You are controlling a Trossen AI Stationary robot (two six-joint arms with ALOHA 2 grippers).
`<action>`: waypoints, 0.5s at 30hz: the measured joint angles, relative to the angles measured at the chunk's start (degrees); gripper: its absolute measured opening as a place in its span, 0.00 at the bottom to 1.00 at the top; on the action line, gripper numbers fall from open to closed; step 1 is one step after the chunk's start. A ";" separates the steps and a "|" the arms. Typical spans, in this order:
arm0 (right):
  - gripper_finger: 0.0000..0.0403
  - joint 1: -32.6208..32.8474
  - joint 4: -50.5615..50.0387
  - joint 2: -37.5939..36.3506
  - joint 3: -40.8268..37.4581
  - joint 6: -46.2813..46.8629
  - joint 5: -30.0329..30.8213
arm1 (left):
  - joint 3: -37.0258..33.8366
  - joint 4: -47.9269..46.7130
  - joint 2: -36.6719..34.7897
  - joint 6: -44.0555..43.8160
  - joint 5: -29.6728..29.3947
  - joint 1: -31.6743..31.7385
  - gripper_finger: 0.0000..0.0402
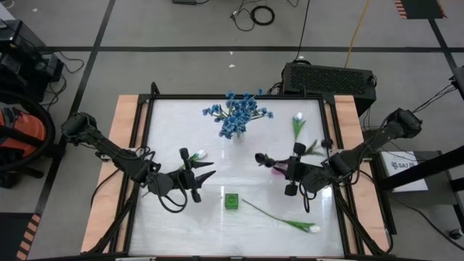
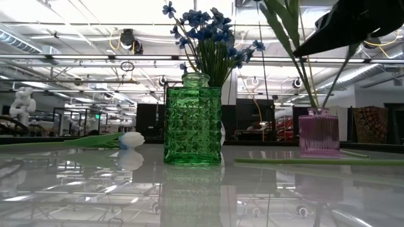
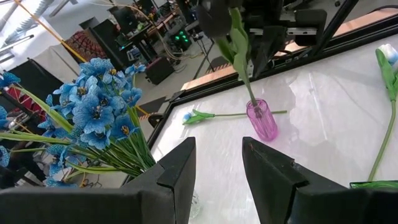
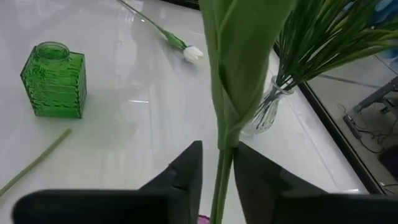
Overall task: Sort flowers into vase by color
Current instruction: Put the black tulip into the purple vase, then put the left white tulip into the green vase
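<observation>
The white bench [image 1: 174, 217] fills the middle of the high view, framed by black rails and pale wood strips. Both dark arms reach in from the frame's left and right edges.

The largest thing on it is the bunch of blue flowers [image 1: 238, 114], standing in a clear glass vase [image 4: 268, 111] at the upper centre of the high view; in the low view the blossoms rise behind the green vase.

The left end effector [image 1: 194, 176] hangs over the bench left of centre, its fingers spread apart with nothing between them, as the left wrist view shows. Just above it in the high view lies a white tulip [image 1: 197, 155] flat on the bench.

The right end effector [image 1: 293, 174] sits right of centre, its fingers opening around a green tulip stem [image 4: 219, 183] with a long leaf; that stem stands in the pink vase [image 3: 262, 120], which is directly below the end effector.

A second white tulip [image 1: 290, 223] lies on the bench in the lower right of the high view, bud toward the right. Another white tulip [image 1: 298, 125] lies near the upper right edge of the bench.

The green vase [image 1: 231, 201], square and ribbed, stands empty at lower centre, between the two end effectors.
</observation>
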 joint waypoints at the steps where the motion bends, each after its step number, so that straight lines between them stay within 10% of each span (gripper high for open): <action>1: 0.21 0.00 -0.53 -0.33 0.00 0.09 -0.04 | 0.00 0.00 0.00 0.00 0.00 0.00 0.35; 15: 0.40 2.55 -3.51 -8.83 0.25 3.31 -0.22 | 0.00 -0.21 0.00 0.01 0.00 0.35 0.35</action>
